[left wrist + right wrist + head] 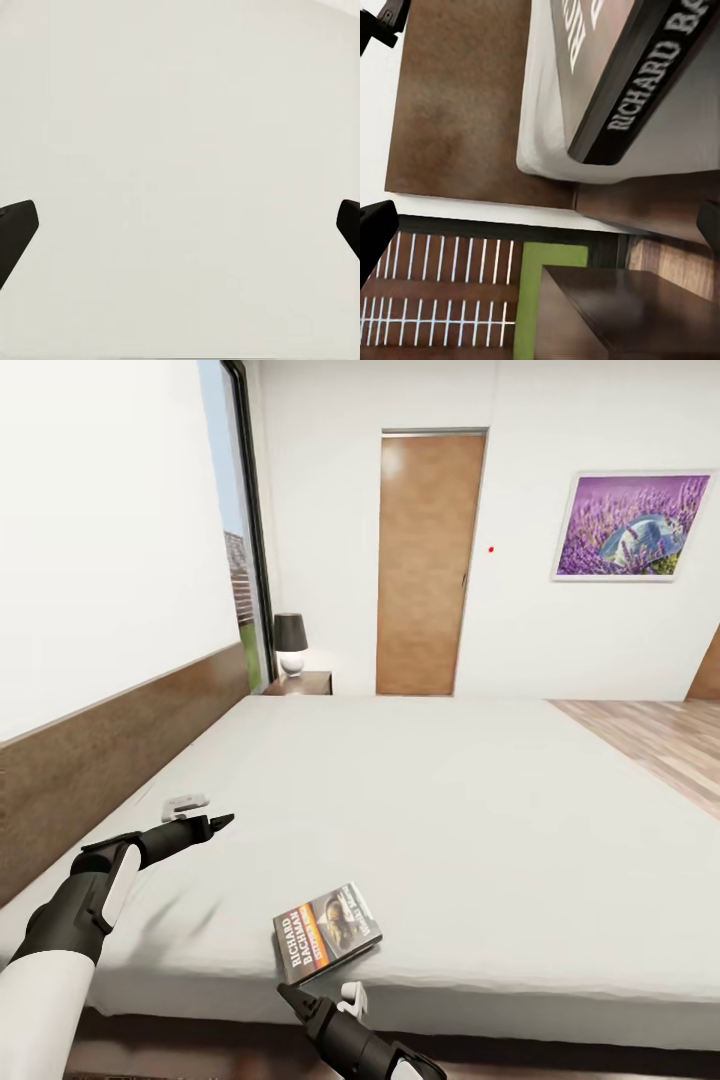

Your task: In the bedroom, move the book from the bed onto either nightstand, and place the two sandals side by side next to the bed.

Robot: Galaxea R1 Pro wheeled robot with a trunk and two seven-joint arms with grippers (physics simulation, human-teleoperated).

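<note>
The book (328, 932) is seen lying flat on the bed (470, 800), close to the mattress's near edge, at about 6 o'clock in the head view, its cover facing up with the "RICHARD BACHMAN" lettering legible. Just beyond that edge, toward 6 o'clock, the right gripper (322, 994) is held with its fingers parted and nothing between them; its two dark fingertips point toward the book without touching it. In the right wrist view the book's spine (641, 90) is shown overhanging nothing — it rests on the mattress corner, with the dark headboard (465, 97) beyond it.

The left gripper (205, 822) is stretched over the mattress at about 8 o'clock, apart from the book; in the left wrist view its fingertips (16, 225) are spread wide over bare mattress, holding nothing.

At about 11 o'clock, past the far end of the bed, a nightstand (300, 682) is seen carrying a lamp (290, 643) — a brown door (428, 565) stands just beside it, and a lavender picture (632, 525) hangs at 2 o'clock.
</note>
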